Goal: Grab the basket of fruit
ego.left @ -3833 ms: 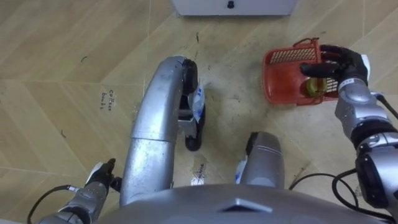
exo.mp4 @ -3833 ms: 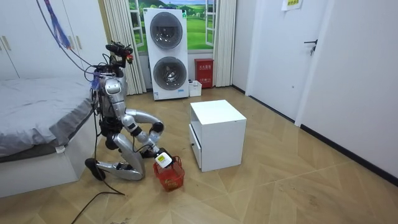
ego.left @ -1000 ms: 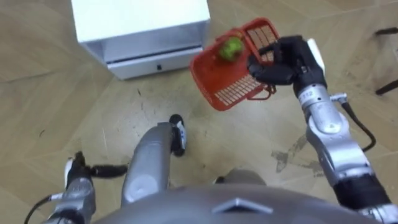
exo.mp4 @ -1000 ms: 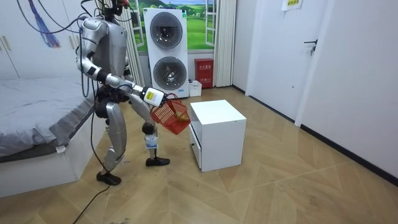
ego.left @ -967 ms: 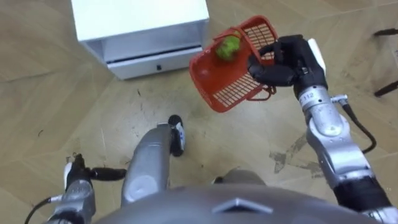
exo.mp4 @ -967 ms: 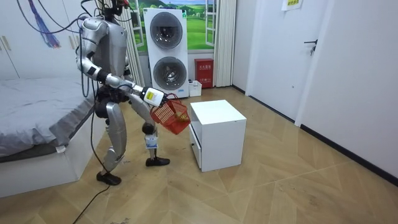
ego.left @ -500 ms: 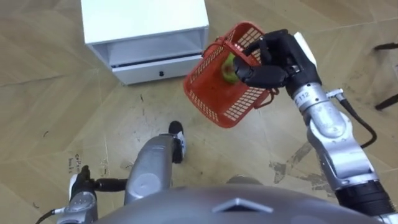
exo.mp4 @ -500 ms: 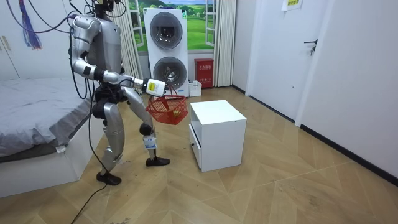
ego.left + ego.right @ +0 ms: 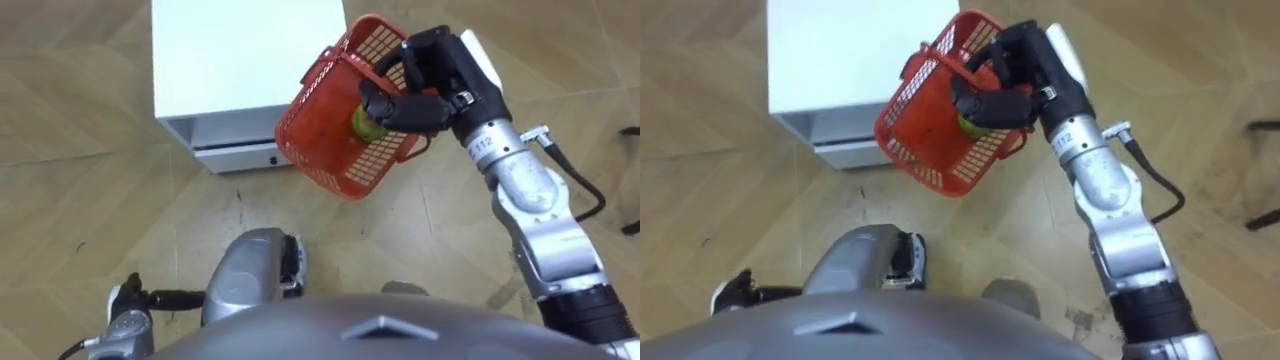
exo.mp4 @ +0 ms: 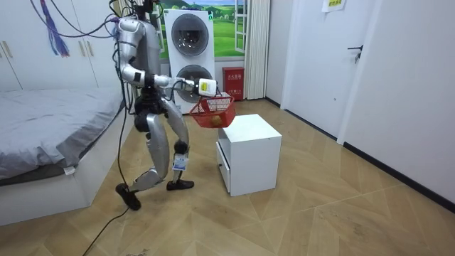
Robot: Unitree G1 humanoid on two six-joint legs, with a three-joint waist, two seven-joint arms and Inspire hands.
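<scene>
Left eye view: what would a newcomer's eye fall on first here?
The red fruit basket stands out first: it is held tilted in the air by the right hand, whose fingers curl round its handle, and a green fruit lies inside. Just beyond it is the white cabinet. The room view shows the robot standing beside that cabinet, holding the basket out toward it.

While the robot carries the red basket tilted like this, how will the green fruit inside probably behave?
The green fruit looks round, so it will probably roll toward the low side. The red basket seems stiff, light plastic mesh; it likely keeps its shape in the right hand.
</scene>
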